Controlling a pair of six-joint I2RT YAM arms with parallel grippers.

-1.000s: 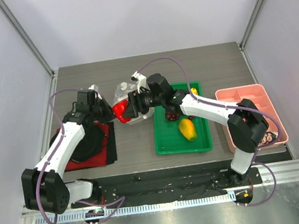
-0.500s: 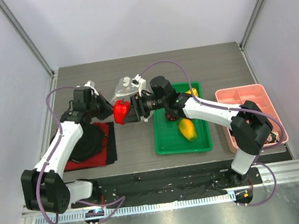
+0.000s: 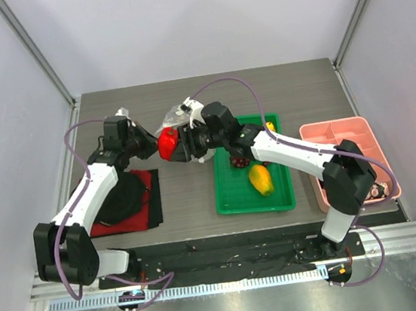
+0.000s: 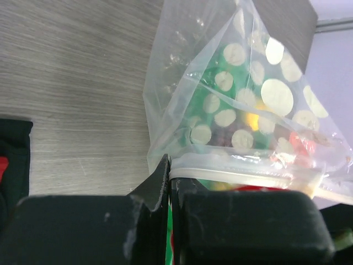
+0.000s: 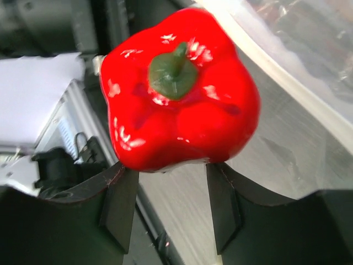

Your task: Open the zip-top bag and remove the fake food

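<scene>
My left gripper point(image 4: 169, 165) is pinched tight on the zip-top bag's point(image 4: 231, 110) top edge, and my right gripper point(image 5: 170, 172) is clamped around the red pepper point(image 5: 179, 88).

zip-top bag point(image 4: 242, 105): clear plastic film, crinkled, shiny, white printed dots
red pepper point(image 5: 176, 88): plastic, glossy, smooth
table point(image 4: 71, 72): grey wood grain, matt
tray point(image 3: 232, 198): green plastic, smooth
cloth point(image 3: 151, 200): red fabric, matt
right gripper fingers point(image 5: 118, 204): black, matt

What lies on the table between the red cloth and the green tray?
Nothing. The top view shows only bare table between the red cloth and the green tray.
</scene>
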